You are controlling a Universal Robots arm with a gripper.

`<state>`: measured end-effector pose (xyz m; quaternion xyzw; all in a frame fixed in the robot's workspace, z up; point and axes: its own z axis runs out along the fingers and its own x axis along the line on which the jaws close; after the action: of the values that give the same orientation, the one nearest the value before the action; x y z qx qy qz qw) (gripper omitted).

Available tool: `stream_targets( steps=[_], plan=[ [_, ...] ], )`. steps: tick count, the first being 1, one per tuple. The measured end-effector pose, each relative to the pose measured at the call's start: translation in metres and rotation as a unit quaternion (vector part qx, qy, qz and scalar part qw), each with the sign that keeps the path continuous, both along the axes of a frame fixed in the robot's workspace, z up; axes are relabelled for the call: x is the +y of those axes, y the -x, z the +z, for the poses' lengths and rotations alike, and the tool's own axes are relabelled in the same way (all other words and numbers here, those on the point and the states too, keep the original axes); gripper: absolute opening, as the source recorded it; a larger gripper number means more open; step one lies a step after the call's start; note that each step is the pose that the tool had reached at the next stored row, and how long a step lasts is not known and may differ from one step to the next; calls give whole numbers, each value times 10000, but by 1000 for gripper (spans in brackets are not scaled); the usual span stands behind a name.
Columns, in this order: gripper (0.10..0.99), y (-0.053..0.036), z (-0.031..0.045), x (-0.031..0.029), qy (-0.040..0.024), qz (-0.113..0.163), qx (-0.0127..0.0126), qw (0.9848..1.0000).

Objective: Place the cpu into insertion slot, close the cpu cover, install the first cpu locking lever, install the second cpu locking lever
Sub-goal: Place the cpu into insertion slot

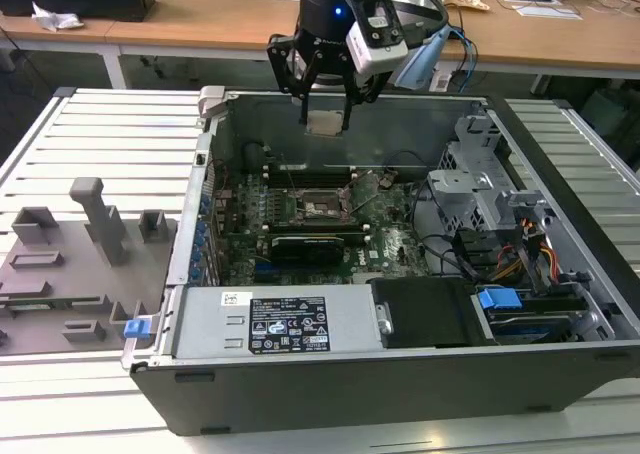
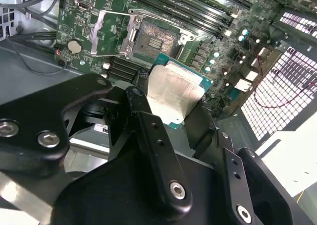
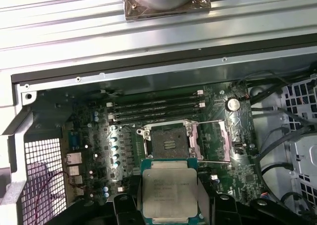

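Note:
My gripper hangs over the inside of the open computer case, shut on the cpu. In both wrist views the cpu shows as a flat silver-topped square on a green base, pinched at two sides by the black fingers. The insertion slot lies bare on the green board, below and ahead of the chip. The cpu cover stands raised along one side of the slot. Thin wire levers stick out beside it.
Long memory slots run beside the socket and a long black expansion card lies nearer the front. A power supply, drive cage and cables crowd the case. A grey fixture tray sits at the exterior view's left.

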<state>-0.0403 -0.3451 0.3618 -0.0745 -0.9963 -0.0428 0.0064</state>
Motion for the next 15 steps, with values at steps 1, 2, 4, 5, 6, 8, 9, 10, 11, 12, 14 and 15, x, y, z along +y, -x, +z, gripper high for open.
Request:
stream_targets(
  steps=[1, 2, 4, 5, 6, 8, 9, 10, 11, 12, 14, 15],
  plan=[
    [537, 0, 0, 0, 0, -30, 0, 10000],
    [537, 0, 0, 0, 0, -49, 0, 10000],
    [537, 0, 0, 0, 1, -94, 0, 10000],
    [537, 0, 0, 0, 0, -111, 0, 9999],
    [537, 0, 0, 0, 0, -127, 0, 9999],
    [537, 0, 0, 0, 0, -165, 0, 9999],
    [537, 1, 0, 0, 0, -191, 0, 9998],
    [537, 0, 0, 0, 1, -207, 0, 9998],
    [537, 0, 0, 0, 1, -222, 0, 9998],
    [537, 1, 0, 0, 0, -264, 0, 9997],
    [537, 0, 0, 0, 0, -295, 0, 9996],
    [537, 0, 0, 0, 0, -320, 0, 9995]
  ],
)
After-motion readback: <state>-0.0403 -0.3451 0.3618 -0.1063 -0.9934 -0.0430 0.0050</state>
